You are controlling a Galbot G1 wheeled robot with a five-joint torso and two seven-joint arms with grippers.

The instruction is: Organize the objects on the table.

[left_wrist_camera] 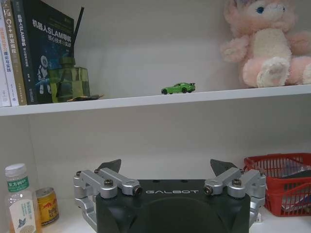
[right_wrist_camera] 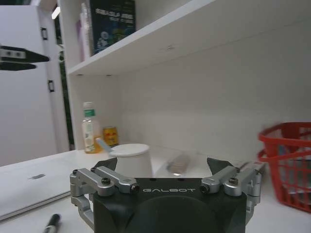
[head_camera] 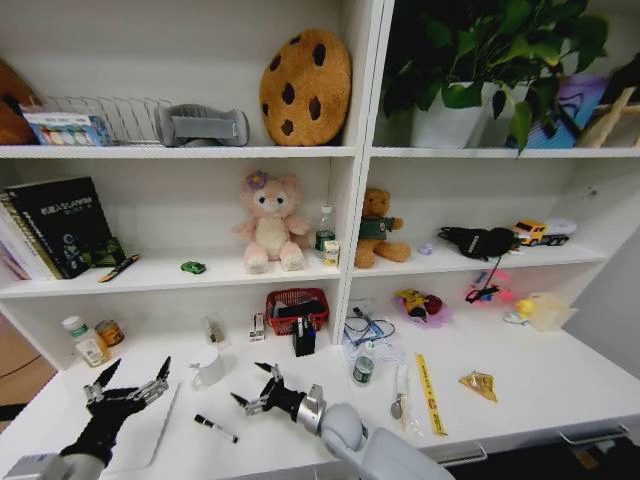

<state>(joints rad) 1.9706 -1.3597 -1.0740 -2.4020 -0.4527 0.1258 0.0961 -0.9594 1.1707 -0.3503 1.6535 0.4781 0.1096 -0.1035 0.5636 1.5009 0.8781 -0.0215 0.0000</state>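
Hands both open and empty above the near left of the table (head_camera: 560, 385).
Left hand (head_camera: 128, 387) hovers over the closed laptop (head_camera: 140, 440): stiff, smooth, heavy, best taken by an edge. Right hand (head_camera: 262, 393) sits just beyond the black pen (head_camera: 216, 428): light, likely to roll, grip mid-barrel. Green toy car (left_wrist_camera: 178, 88) rests on the shelf above. Cup (head_camera: 208, 368) and red basket (head_camera: 297, 309) crowd the far side.

Two black gripper bodies marked "GALBOT" are seen, fitted with silver linkages, dark screws and black pointed fingertips (left_wrist_camera: 112, 165); grey arm casing.
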